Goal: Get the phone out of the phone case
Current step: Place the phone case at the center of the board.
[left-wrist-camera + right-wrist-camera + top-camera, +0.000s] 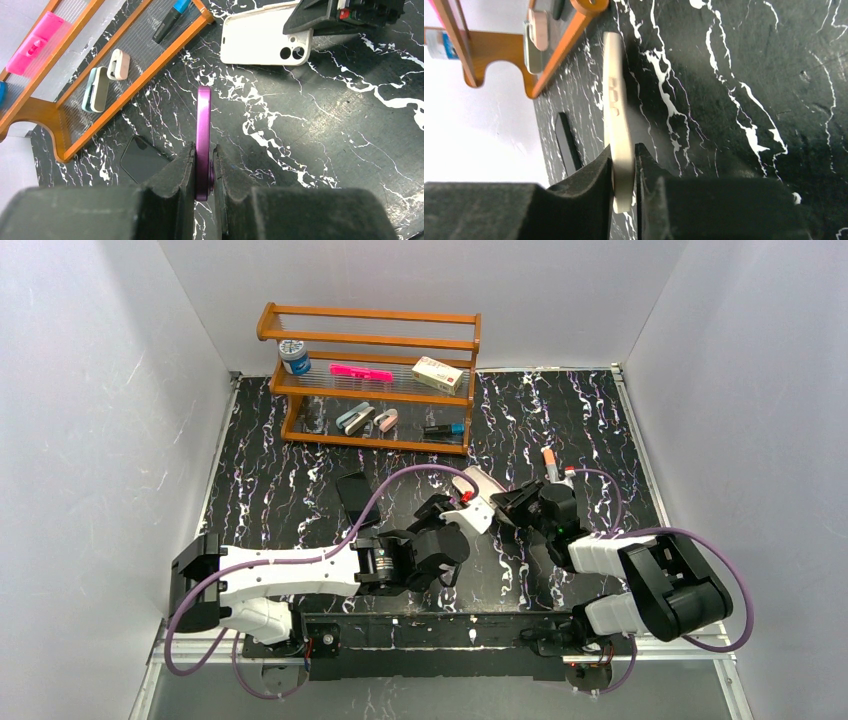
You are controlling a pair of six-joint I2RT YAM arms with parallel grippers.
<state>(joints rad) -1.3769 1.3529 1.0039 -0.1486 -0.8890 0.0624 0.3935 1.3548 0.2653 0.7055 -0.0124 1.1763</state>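
My left gripper [203, 150] is shut on a purple phone [203, 120], held edge-on above the black marble table. In the top view the left gripper [440, 512] is at the table's middle, with the phone hidden by its fingers. My right gripper [623, 150] is opening on the rim of a cream-white phone case [616, 110], also edge-on. The case [478, 498] hangs between the two grippers, just left of the right gripper [507, 505]. In the left wrist view the case [260, 37] shows its camera cut-outs and is apart from the purple phone.
A dark flat phone [352, 496] lies on the table left of the grippers and also shows in the left wrist view [142, 160]. A wooden rack [372, 390] at the back holds a jar [294, 357], a pink item [360, 372], a box [438, 373] and small cases. An orange-tipped pen [549, 456] lies behind the right gripper.
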